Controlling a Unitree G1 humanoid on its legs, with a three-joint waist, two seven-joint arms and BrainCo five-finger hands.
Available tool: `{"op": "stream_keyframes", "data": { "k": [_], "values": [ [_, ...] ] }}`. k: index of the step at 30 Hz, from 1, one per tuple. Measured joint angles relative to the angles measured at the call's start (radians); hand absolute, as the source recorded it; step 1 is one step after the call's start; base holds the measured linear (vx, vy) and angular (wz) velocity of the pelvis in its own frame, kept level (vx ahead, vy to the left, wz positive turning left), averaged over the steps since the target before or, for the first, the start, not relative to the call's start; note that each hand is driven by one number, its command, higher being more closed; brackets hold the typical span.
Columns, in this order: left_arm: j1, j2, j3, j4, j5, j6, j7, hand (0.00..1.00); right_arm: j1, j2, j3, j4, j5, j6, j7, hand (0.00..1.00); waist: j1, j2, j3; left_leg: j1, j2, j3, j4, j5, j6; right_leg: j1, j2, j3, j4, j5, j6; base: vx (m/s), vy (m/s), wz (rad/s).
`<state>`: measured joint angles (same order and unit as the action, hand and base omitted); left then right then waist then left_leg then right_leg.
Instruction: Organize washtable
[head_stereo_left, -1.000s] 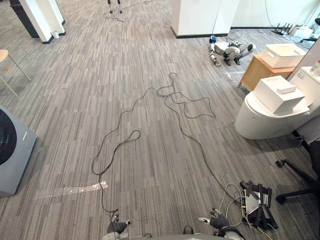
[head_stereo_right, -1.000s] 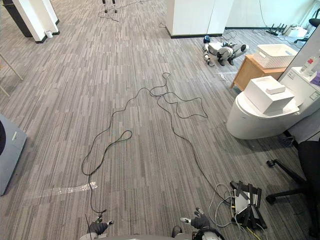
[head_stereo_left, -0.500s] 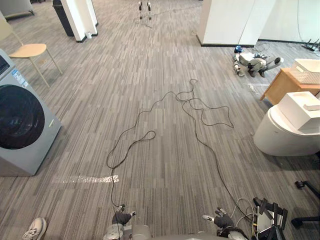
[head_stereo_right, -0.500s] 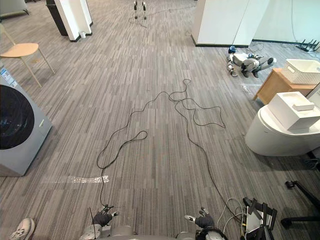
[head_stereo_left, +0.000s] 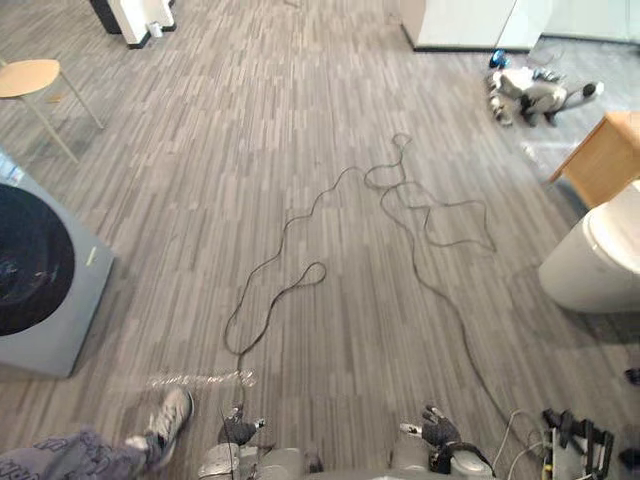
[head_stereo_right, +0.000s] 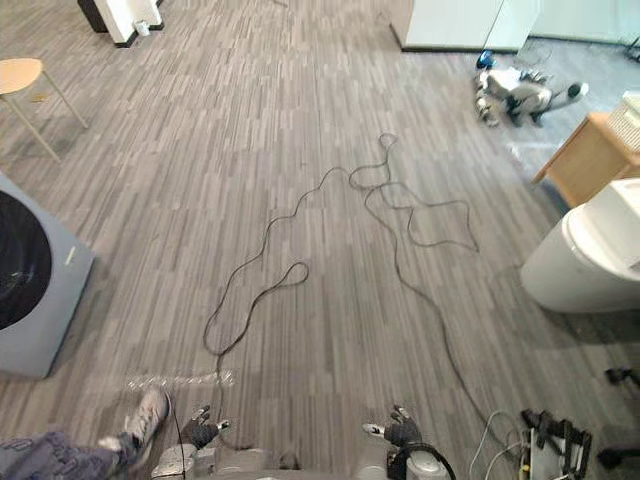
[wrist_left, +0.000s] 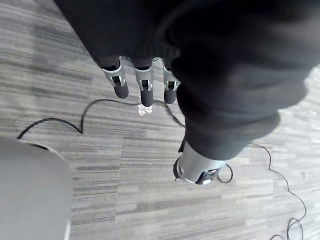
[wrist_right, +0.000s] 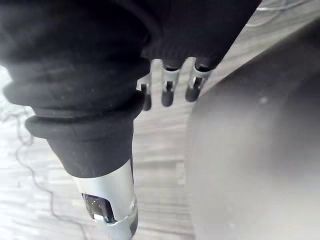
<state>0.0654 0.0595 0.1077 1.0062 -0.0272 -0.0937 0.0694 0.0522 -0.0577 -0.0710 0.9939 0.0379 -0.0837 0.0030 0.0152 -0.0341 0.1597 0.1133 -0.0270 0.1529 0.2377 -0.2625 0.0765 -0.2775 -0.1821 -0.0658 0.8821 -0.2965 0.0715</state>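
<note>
Idle left hand (head_stereo_left: 238, 431) and right hand (head_stereo_left: 436, 433), head view swung left, washtable work not started.
Both hang low by the body, fingers (wrist_left: 144, 92) straight and relaxed over the floor (head_stereo_left: 330, 250), nothing held. The whole picture has shifted since a second ago, so the camera turned, not the things: washing machine (head_stereo_left: 40, 280) now at the left, person's shoe (head_stereo_left: 170, 415) near the left hand, white rounded fixture (head_stereo_right: 585, 255) at the right edge near the wooden cabinet (head_stereo_left: 605, 155), well apart from both hands. Can't tell if that fixture is the washtable; probably the robot is off target and needs to turn back.
</note>
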Motion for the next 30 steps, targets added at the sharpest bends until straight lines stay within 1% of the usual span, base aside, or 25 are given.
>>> {"op": "stream_keyframes", "data": {
  "k": [2, 3, 5, 6, 7, 8, 9, 11, 12, 13, 14, 15, 16, 17, 19, 20, 22, 23, 24, 25, 26, 27, 28, 29, 30],
  "values": [
    [-0.011, -0.004, -0.008, 0.007, 0.0, 0.0, -0.001, 0.0, -0.001, 0.005, -0.002, -0.011, 0.004, -0.008, 0.001, 0.0, -0.004, 0.0, 0.003, 0.064, 0.015, 0.0, -0.053, -0.003, 0.004, -0.082, 0.055, -0.068, -0.066, -0.008, -0.014, 0.5, -0.02, 0.08],
    [-0.027, -0.008, -0.037, 0.007, 0.0, 0.0, -0.001, 0.0, -0.01, 0.004, -0.002, -0.028, 0.021, -0.019, 0.001, 0.0, -0.019, 0.006, 0.015, 0.111, 0.034, -0.016, -0.085, -0.004, 0.005, -0.152, 0.104, -0.107, -0.198, 0.017, -0.035, 0.49, -0.057, 0.3],
    [-0.027, -0.009, -0.06, 0.007, 0.001, 0.0, -0.003, 0.0, -0.025, 0.007, -0.002, -0.028, 0.032, -0.021, 0.001, 0.0, -0.035, 0.006, 0.026, 0.136, 0.045, -0.035, -0.093, -0.004, 0.005, -0.167, 0.13, -0.119, -0.345, 0.085, -0.053, 0.53, -0.095, 0.5],
    [-0.027, -0.008, -0.081, 0.007, 0.001, -0.002, -0.004, 0.0, -0.028, 0.012, 0.003, -0.027, 0.032, -0.022, 0.001, 0.0, -0.047, 0.0, 0.029, 0.163, 0.043, -0.066, -0.097, -0.012, -0.015, -0.161, 0.151, -0.124, -0.494, 0.186, -0.072, 0.7, -0.172, 0.69],
    [-0.027, -0.009, -0.088, 0.007, 0.002, -0.003, -0.005, 0.0, -0.027, 0.012, 0.009, -0.027, 0.034, -0.024, 0.001, 0.0, -0.058, -0.004, 0.029, 0.194, 0.046, -0.102, -0.092, -0.04, -0.063, -0.153, 0.152, -0.113, -0.569, 0.345, -0.139, 0.72, -0.186, 0.57],
    [-0.037, -0.026, -0.088, 0.023, 0.002, -0.002, -0.003, 0.0, -0.049, -0.001, 0.007, -0.025, 0.032, -0.024, 0.002, 0.0, -0.053, 0.03, 0.037, 0.218, 0.081, -0.122, -0.087, -0.052, -0.084, -0.156, 0.173, -0.127, -0.508, 0.354, -0.148, 0.49, -0.136, 0.37],
    [-0.047, -0.032, -0.088, 0.028, 0.002, -0.002, -0.005, 0.0, -0.059, -0.007, 0.006, -0.023, 0.03, -0.023, 0.001, 0.0, -0.052, 0.045, 0.038, 0.211, 0.097, -0.131, -0.071, -0.043, -0.099, -0.165, 0.178, -0.132, -0.473, 0.329, -0.16, 0.58, -0.164, 0.23],
    [-0.051, -0.063, -0.082, 0.027, 0.005, 0.0, -0.005, 0.0, -0.065, -0.011, -0.032, -0.022, 0.03, -0.022, 0.001, 0.0, -0.054, 0.079, 0.046, 0.181, 0.113, -0.16, 0.066, 0.034, -0.184, -0.14, 0.188, -0.16, -0.39, 0.216, -0.18, 0.64, -0.19, 0.16],
    [-0.049, -0.069, -0.069, 0.021, 0.012, 0.001, -0.006, 0.0, -0.062, -0.011, -0.032, -0.022, 0.03, -0.02, -0.001, 0.0, -0.054, 0.081, 0.047, 0.157, 0.115, -0.163, 0.142, 0.07, -0.184, -0.113, 0.195, -0.16, -0.398, 0.196, -0.178, 0.46, -0.146, -0.04],
    [-0.05, -0.071, -0.058, 0.019, 0.021, 0.001, -0.006, 0.0, -0.056, -0.012, -0.028, -0.029, 0.03, -0.015, -0.001, 0.0, -0.057, 0.081, 0.047, 0.107, 0.116, -0.169, 0.287, 0.15, -0.18, -0.064, 0.205, -0.155, -0.421, 0.171, -0.178, 0.44, -0.127, -0.09],
    [-0.047, -0.077, -0.049, 0.004, 0.025, 0.0, -0.006, 0.0, -0.048, -0.013, -0.026, -0.032, 0.03, -0.014, -0.002, 0.0, -0.054, 0.09, 0.053, 0.013, 0.143, -0.16, 0.522, 0.168, -0.203, 0.023, 0.231, -0.145, -0.48, 0.146, -0.185, 0.64, -0.167, -0.16],
    [-0.043, -0.08, -0.033, -0.009, 0.029, -0.002, -0.006, 0.0, -0.044, -0.011, -0.025, -0.034, 0.03, -0.012, -0.002, 0.0, -0.05, 0.093, 0.054, -0.058, 0.174, -0.134, 0.67, 0.112, -0.185, 0.08, 0.253, -0.136, -0.515, 0.136, -0.197, 0.59, -0.12, -0.24],
    [-0.043, -0.076, -0.019, -0.033, 0.03, -0.001, -0.004, 0.0, -0.04, -0.003, -0.022, -0.034, 0.03, -0.003, -0.004, 0.0, -0.036, 0.083, 0.056, -0.148, 0.198, -0.096, 0.785, 0.066, -0.18, 0.154, 0.268, -0.124, -0.555, 0.12, -0.205, 0.54, -0.085, -0.3],
    [-0.043, -0.074, -0.018, -0.062, 0.03, -0.002, -0.004, 0.0, -0.031, 0.004, -0.01, -0.034, 0.03, 0.0, -0.005, 0.0, -0.02, 0.067, 0.057, -0.235, 0.201, -0.064, 0.806, 0.035, -0.151, 0.223, 0.269, -0.11, -0.594, 0.111, -0.2, 0.43, -0.055, -0.25],
    [-0.043, -0.077, -0.018, -0.089, 0.029, -0.006, -0.004, 0.0, -0.024, 0.011, -0.009, -0.034, 0.03, 0.003, -0.005, 0.0, 0.004, 0.061, 0.058, -0.314, 0.199, -0.024, 0.73, 0.0, -0.11, 0.295, 0.267, -0.09, -0.647, 0.111, -0.191, 0.42, -0.027, -0.27],
    [-0.043, -0.078, -0.018, -0.099, 0.029, -0.014, -0.004, 0.0, -0.025, 0.017, -0.009, -0.033, 0.031, 0.006, -0.005, 0.0, 0.017, 0.057, 0.06, -0.371, 0.188, -0.006, 0.608, -0.016, -0.105, 0.347, 0.263, -0.071, -0.692, 0.107, -0.177, 0.49, 0.044, -0.4],
    [-0.042, -0.084, -0.018, -0.11, 0.023, -0.023, -0.004, 0.0, -0.028, 0.023, -0.007, -0.027, 0.031, 0.005, -0.005, 0.0, 0.033, 0.057, 0.06, -0.422, 0.136, -0.024, 0.345, 0.0, -0.118, 0.409, 0.238, -0.046, -0.743, 0.09, -0.153, 0.41, 0.103, -0.34],
    [-0.039, -0.088, -0.018, -0.113, 0.019, -0.028, -0.004, 0.0, -0.027, 0.023, -0.006, -0.02, 0.03, 0.005, -0.005, 0.0, 0.038, 0.06, 0.057, -0.432, 0.106, -0.051, 0.155, 0.042, -0.145, 0.443, 0.22, -0.031, -0.773, 0.069, -0.132, 0.32, 0.118, -0.31],
    [-0.039, -0.088, -0.018, -0.115, 0.013, -0.031, -0.004, 0.0, -0.03, 0.021, -0.003, -0.004, 0.03, 0.005, -0.005, 0.0, 0.05, 0.063, 0.055, -0.437, 0.09, -0.068, 0.08, 0.107, -0.147, 0.466, 0.21, -0.016, -0.784, 0.049, -0.111, 0.43, 0.195, -0.45],
    [-0.037, -0.085, -0.017, -0.114, 0.005, -0.035, -0.004, 0.0, -0.034, 0.02, 0.011, 0.018, 0.03, 0.007, -0.005, 0.0, 0.062, 0.056, 0.045, -0.432, 0.079, -0.067, 0.064, 0.169, -0.141, 0.482, 0.191, 0.003, -0.786, 0.031, -0.09, 0.51, 0.25, -0.41],
    [-0.029, -0.08, -0.014, -0.113, 0.0, -0.034, -0.004, 0.0, -0.033, 0.024, 0.021, 0.03, 0.027, 0.012, -0.004, 0.0, 0.061, 0.039, 0.024, -0.435, 0.056, -0.067, 0.064, 0.223, -0.104, 0.491, 0.163, 0.013, -0.786, 0.016, -0.068, 0.7, 0.319, -0.4],
    [-0.022, -0.074, -0.006, -0.113, 0.0, -0.034, -0.004, 0.0, -0.029, 0.035, 0.021, 0.042, 0.017, 0.014, -0.004, 0.0, 0.056, 0.027, -0.005, -0.438, 0.033, -0.043, 0.099, 0.221, -0.04, 0.48, 0.128, 0.026, -0.747, 0.005, -0.048, 0.75, 0.326, -0.39],
    [-0.022, -0.069, 0.003, -0.111, 0.0, -0.032, -0.003, 0.0, -0.028, 0.041, 0.02, 0.039, 0.001, 0.014, -0.002, 0.0, 0.057, 0.01, -0.009, -0.43, 0.024, -0.016, 0.13, 0.198, -0.005, 0.441, 0.104, 0.066, -0.634, -0.001, -0.031, 0.63, 0.273, -0.37],
    [-0.023, -0.062, 0.009, -0.107, 0.0, -0.031, -0.003, 0.0, -0.027, 0.048, 0.021, 0.038, -0.002, 0.013, -0.001, 0.0, 0.055, -0.003, -0.007, -0.421, 0.014, -0.005, 0.142, 0.195, -0.001, 0.418, 0.093, 0.075, -0.56, 0.002, -0.022, 0.57, 0.269, -0.34],
    [-0.024, -0.043, 0.007, -0.096, 0.0, -0.028, -0.003, 0.0, -0.026, 0.059, 0.02, 0.032, -0.007, 0.012, 0.002, 0.0, 0.054, -0.028, -0.007, -0.372, -0.012, -0.002, 0.149, 0.192, 0.003, 0.366, 0.072, 0.092, -0.37, 0.034, 0.016, 0.51, 0.253, -0.2]
  ]
}}
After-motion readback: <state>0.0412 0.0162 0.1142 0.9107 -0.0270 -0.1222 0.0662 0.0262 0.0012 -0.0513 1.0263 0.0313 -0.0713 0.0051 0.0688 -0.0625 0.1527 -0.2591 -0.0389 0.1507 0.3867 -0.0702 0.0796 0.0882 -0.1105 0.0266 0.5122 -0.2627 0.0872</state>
